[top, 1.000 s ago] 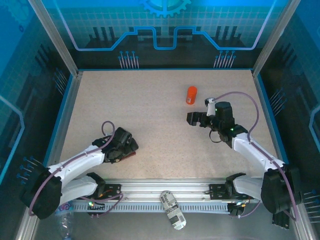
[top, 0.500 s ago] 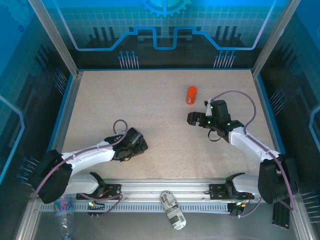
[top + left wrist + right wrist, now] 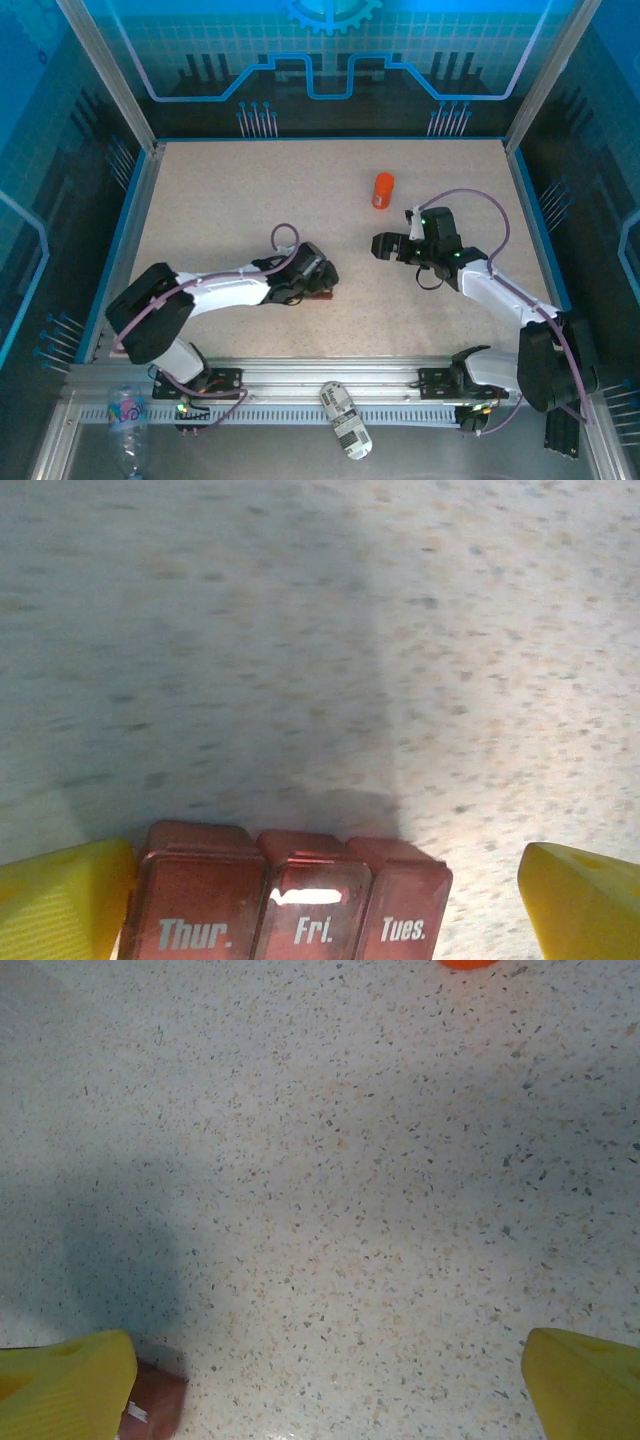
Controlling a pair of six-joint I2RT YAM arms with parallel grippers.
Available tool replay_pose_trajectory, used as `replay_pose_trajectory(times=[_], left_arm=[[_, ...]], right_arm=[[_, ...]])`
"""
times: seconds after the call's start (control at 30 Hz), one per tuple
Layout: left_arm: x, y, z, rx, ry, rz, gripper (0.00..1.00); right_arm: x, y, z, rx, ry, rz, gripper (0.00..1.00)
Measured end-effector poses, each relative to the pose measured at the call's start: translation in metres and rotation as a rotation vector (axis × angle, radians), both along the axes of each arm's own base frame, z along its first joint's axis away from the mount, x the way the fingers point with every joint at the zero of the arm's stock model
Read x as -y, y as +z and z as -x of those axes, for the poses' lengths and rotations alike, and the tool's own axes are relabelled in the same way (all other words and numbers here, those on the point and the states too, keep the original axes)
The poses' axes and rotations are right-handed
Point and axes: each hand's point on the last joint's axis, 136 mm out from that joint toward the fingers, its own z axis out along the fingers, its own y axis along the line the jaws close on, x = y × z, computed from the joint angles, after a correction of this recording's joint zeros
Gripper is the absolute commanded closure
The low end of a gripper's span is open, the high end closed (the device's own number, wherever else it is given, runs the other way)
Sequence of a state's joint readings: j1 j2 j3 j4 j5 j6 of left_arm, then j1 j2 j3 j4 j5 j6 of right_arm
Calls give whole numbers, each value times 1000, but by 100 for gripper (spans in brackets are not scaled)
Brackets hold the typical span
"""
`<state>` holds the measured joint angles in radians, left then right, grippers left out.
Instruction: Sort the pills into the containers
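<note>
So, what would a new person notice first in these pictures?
Probably the orange bottle, alone toward the far side of the speckled table, right of centre. Then the dark red pill tray, marked Thur., Fri. and Tues., near the front middle, between the open jaws of the left gripper.

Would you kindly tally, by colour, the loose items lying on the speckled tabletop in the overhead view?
Orange plastic cylindrical bottle: 1
Dark red-brown rectangular plastic pill tray: 1
Total: 2
</note>
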<state>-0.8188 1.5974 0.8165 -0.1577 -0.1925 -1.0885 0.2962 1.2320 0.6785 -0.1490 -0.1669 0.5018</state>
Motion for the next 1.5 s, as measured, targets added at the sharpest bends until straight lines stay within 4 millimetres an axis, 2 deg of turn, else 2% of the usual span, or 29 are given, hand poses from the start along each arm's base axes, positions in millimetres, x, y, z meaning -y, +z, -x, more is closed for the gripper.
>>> replay_pose_trajectory(times=[0.17,0.27,0.37,0.43,0.57,0.77,0.87,1.0,1.13,1.23,1.3,1.5], left_arm=[[41,4,-17,16,-37,54,1],[62,13,-30,39,-55,86,1],[72,28,-40,86,-89,92,1],[71,36,-46,118,-108,84,1],[46,53,-57,176,-106,53,1],[-28,85,-79,277,-15,18,1],[-56,90,-85,300,27,-1,1],[-85,85,-85,295,60,-28,1],[-101,85,-85,297,81,-35,1],[-105,86,-83,300,86,-31,1],[-107,85,-82,298,81,-32,1],[-110,79,-79,284,75,-36,1]], right_arm=[[4,2,4,4,-7,-6,0],[10,5,5,12,-21,-11,0],[14,5,9,2,-26,-15,3],[13,3,14,-8,-11,-15,8],[6,-2,26,-36,49,-18,11],[-29,-16,52,-97,194,-8,12],[-49,-33,68,-156,254,-7,13],[-74,-55,90,-240,321,4,14],[-98,-72,111,-295,387,17,16],[-111,-85,119,-322,416,46,17],[-117,-82,116,-325,414,51,17],[-164,-70,120,-288,526,51,19]])
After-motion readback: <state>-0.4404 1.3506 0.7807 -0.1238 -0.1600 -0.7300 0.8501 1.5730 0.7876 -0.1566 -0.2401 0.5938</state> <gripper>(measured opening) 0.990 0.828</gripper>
